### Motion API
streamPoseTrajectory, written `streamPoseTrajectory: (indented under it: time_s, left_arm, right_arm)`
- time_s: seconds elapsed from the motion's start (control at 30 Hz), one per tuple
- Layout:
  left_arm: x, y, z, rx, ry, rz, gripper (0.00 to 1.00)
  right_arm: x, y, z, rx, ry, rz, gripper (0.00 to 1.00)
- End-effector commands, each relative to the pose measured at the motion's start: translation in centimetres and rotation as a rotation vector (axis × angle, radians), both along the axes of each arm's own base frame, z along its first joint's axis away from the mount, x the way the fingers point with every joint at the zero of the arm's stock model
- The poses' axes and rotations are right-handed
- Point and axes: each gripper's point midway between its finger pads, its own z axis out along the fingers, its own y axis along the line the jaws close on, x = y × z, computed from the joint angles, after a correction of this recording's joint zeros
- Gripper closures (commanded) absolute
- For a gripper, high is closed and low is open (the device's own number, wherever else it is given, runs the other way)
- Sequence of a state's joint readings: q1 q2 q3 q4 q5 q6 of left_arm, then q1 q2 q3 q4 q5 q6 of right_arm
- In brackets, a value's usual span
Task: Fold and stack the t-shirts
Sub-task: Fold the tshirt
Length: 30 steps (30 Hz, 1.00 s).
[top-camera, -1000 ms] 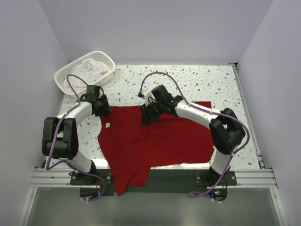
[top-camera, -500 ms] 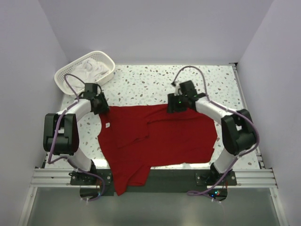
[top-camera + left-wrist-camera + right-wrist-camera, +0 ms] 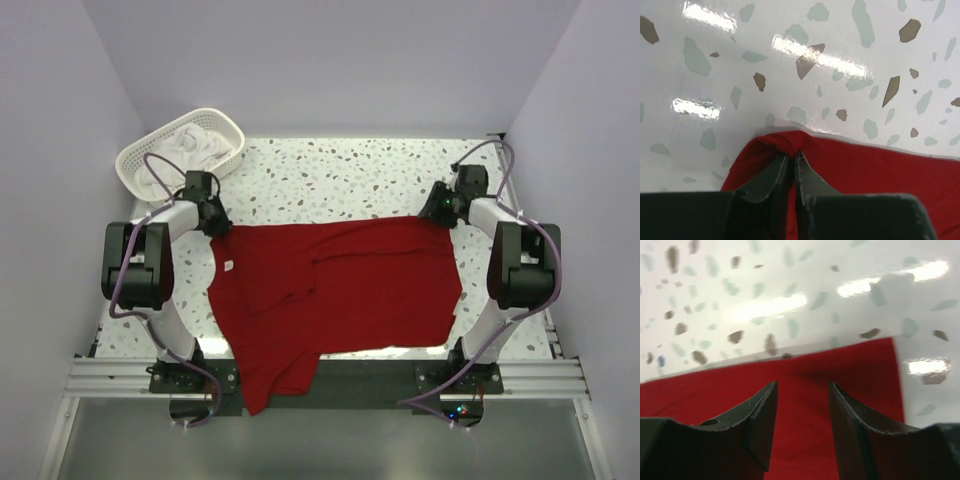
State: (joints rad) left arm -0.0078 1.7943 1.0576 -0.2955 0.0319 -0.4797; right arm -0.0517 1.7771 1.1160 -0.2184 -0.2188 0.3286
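Note:
The deep red t-shirt (image 3: 340, 285) lies spread across the speckled table, its lower left part hanging over the near edge. A small white neck label (image 3: 229, 266) shows near its left side. My left gripper (image 3: 212, 222) is shut on the shirt's far left corner (image 3: 790, 145), the cloth bunched between the jaws. My right gripper (image 3: 440, 210) is open over the shirt's far right corner (image 3: 860, 370), the red cloth showing between its spread jaws. White t-shirts (image 3: 195, 143) lie bundled in the basket.
A white plastic lattice basket (image 3: 140, 160) stands at the far left corner of the table. Walls close in on the left, back and right. A metal rail (image 3: 520, 375) runs along the near edge by the arm bases.
My right gripper has travelled from the shirt's middle to its far right corner, its jaws open. My left gripper has closed on the far left corner.

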Motion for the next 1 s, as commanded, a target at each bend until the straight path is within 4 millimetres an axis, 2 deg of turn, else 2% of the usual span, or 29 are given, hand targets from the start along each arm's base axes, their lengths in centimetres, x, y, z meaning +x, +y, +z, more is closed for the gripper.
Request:
streamPoseTrajectory:
  time_s: [0.0,0.03,0.1,0.13,0.2,0.3,0.33,0.37,0.4,0.5,0.53,0.57,0.63,0.73,0.8,0.83,0.87,0.9,0.97]
  left_arm:
    - [2.5,0.8,0.9,0.028,-0.051,0.017,0.89]
    - [2.6,2.4,0.8,0.053,-0.045,0.053,0.93]
    - [2.7,3.3,0.5,0.065,-0.037,0.068,0.96]
    - [3.1,3.7,0.5,0.069,-0.035,0.076,0.99]
    - [3.7,4.5,0.2,0.073,-0.031,0.090,1.00]
    - [4.8,4.8,0.3,0.077,-0.035,0.088,1.00]
    - [4.8,4.8,-0.4,0.073,-0.014,0.083,1.00]
    - [5.1,4.7,-0.5,0.069,-0.014,0.079,1.00]
    - [5.7,4.4,-0.3,0.055,-0.024,0.071,1.00]
    - [6.0,3.8,-0.4,0.023,-0.031,0.051,0.91]
    - [6.3,3.7,0.4,0.017,-0.052,0.047,0.85]
    - [6.3,3.6,0.8,0.016,-0.063,0.044,0.81]
    - [6.2,3.5,2.3,0.012,-0.094,0.040,0.69]
    - [5.7,3.2,4.7,0.005,-0.147,0.036,0.61]
    - [5.0,2.9,5.5,-0.007,-0.157,0.029,0.59]
    - [4.8,2.7,7.0,-0.010,-0.187,0.022,0.58]
    - [4.4,2.4,7.6,-0.017,-0.198,0.016,0.57]
    - [3.8,1.9,8.6,-0.019,-0.218,0.002,0.55]
    - [2.8,1.5,9.3,-0.006,-0.224,-0.010,0.52]
  right_arm:
    - [1.4,-2.3,-1.6,0.043,0.007,-0.079,0.52]
    - [1.5,-2.8,-2.3,0.042,0.020,-0.092,0.53]
    - [1.7,-4.0,-2.8,0.031,0.042,-0.113,0.53]
    - [1.5,-4.5,-3.9,0.023,0.075,-0.129,0.53]
    - [1.5,-6.1,-4.2,0.009,0.093,-0.162,0.53]
    - [2.2,-7.9,-4.3,-0.018,0.092,-0.191,0.53]
    - [2.5,-8.3,-4.2,-0.031,0.093,-0.189,0.53]
    - [2.3,-8.5,-4.9,-0.039,0.123,-0.183,0.53]
    - [3.1,-8.8,-4.3,-0.051,0.108,-0.168,0.53]
    - [3.6,-8.2,-3.1,-0.029,0.088,-0.142,0.52]
    - [3.8,-7.9,-2.4,-0.018,0.072,-0.138,0.51]
    - [4.0,-7.7,-0.6,-0.013,0.028,-0.136,0.50]
    - [3.3,-7.5,0.4,0.002,0.011,-0.150,0.50]
    - [1.8,-7.8,2.6,-0.022,-0.020,-0.191,0.48]
    - [0.3,-7.9,3.2,-0.033,-0.009,-0.227,0.48]
    - [-0.3,-8.4,3.2,-0.052,0.000,-0.251,0.48]
    - [-0.8,-8.3,3.1,-0.053,0.009,-0.254,0.49]
    - [-1.6,-8.0,2.6,-0.037,0.023,-0.261,0.49]
    - [-1.9,-7.0,3.2,0.004,-0.001,-0.247,0.50]
